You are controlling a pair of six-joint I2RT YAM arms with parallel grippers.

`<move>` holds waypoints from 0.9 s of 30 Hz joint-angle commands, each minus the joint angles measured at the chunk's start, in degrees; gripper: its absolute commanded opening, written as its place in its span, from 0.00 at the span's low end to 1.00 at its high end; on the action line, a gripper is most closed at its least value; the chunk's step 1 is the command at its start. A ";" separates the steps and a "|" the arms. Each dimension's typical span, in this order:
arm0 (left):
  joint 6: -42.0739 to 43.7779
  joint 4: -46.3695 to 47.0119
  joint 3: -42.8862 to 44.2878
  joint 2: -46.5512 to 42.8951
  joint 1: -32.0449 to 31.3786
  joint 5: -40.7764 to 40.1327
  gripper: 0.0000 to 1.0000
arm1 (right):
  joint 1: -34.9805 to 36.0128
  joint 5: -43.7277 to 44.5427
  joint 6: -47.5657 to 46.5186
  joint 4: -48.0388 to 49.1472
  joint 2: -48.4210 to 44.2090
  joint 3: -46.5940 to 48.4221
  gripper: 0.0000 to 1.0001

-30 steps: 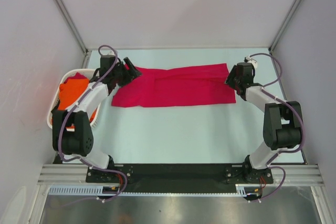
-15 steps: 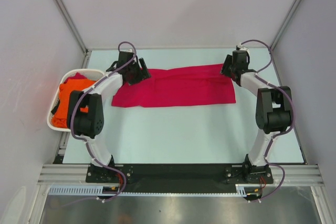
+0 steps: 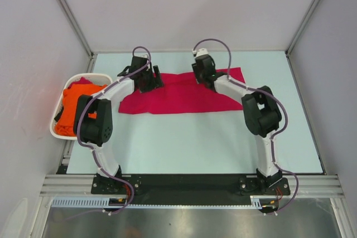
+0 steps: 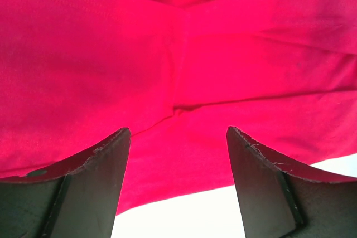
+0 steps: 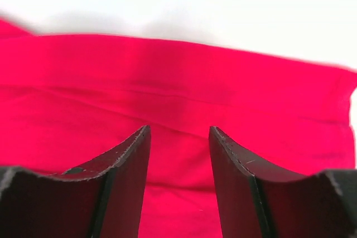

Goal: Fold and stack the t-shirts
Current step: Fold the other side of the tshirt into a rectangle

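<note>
**Crimson t-shirt point(image 3: 189, 96).** With 12 o'clock taken as the far wall, the shirt lies flat on the far half of the table point(image 3: 184, 143). It is folded into a long band. The long axis runs from 9 o'clock to 3 o'clock, and the 3 o'clock end sits slightly nearer the far wall. The 9 o'clock end is the broader one. Which end carries the collar cannot be told. Creases and a seam cross the cloth in the left wrist view.

**Left gripper point(image 3: 152, 77).** It is over the 9 o'clock end of the band, at its far edge. The jaws stand wide apart. Nothing sits between the fingers point(image 4: 95, 182), and the crimson cloth and a bit of the white table show beneath the gap.

**Right gripper point(image 3: 204, 74).** It is over the far edge of the band, near its middle. The jaws are parted by a narrower gap than the left pair, and no cloth is pinched between them. The fingertips do not touch the shirt.

**Orange t-shirt point(image 3: 75, 107).** It is bunched inside the white basket point(image 3: 96, 76), which stands at 9 o'clock beside the table edge, apart from the crimson shirt.
</note>
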 commanded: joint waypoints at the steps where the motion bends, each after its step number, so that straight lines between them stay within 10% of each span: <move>1: 1.58 -0.07 -0.86 -1.32 -0.05 0.08 0.75 | 6.77 14.65 -12.89 0.43 5.17 5.18 0.52; 27: 2.19 -0.33 -2.35 -1.67 -0.05 0.09 0.75 | 11.89 32.34 -25.47 2.20 23.46 19.77 0.39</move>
